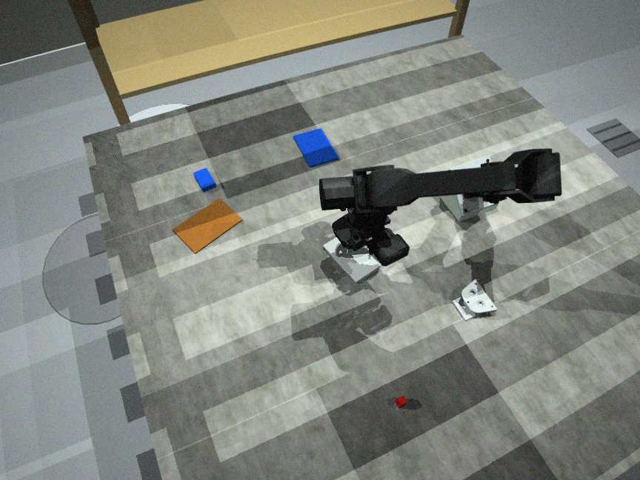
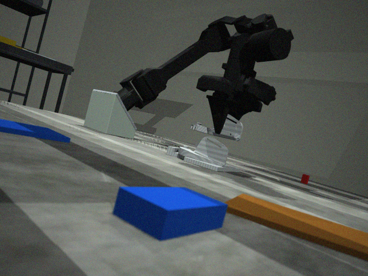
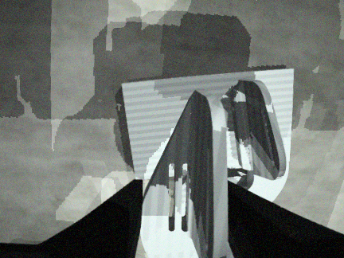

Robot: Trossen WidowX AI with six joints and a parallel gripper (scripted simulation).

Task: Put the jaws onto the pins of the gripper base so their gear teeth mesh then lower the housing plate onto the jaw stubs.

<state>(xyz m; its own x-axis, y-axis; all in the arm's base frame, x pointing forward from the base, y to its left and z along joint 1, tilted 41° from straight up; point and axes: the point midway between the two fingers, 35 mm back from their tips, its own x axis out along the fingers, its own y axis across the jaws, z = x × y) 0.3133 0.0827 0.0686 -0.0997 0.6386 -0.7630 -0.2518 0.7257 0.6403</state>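
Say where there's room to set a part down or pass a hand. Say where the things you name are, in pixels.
Room: between the red cube (image 1: pixel 401 401) (image 2: pixel 305 179) and orange slab (image 1: pixel 207 226) (image 2: pixel 297 224). Crowded: around the gripper (image 1: pixel 357 247) (image 2: pixel 228 125) (image 3: pixel 179 188), its held white part (image 2: pixel 234 129) (image 3: pixel 179 215) just above the white assembly (image 1: pixel 362 270) (image 2: pixel 212 151) (image 3: pixel 147 95). Tight between slab and small blue block (image 1: pixel 205 179) (image 2: pixel 166 211).

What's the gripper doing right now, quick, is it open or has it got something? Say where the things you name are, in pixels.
Gripper (image 2: pixel 221 129) (image 3: pixel 179 188): closed on a white jaw part (image 2: pixel 233 129) (image 3: pixel 220 179), held up above the white base (image 2: pixel 205 163) (image 3: pixel 155 107).

Workshop, perhaps — 1 shelf rack (image 2: pixel 45 28) (dark).
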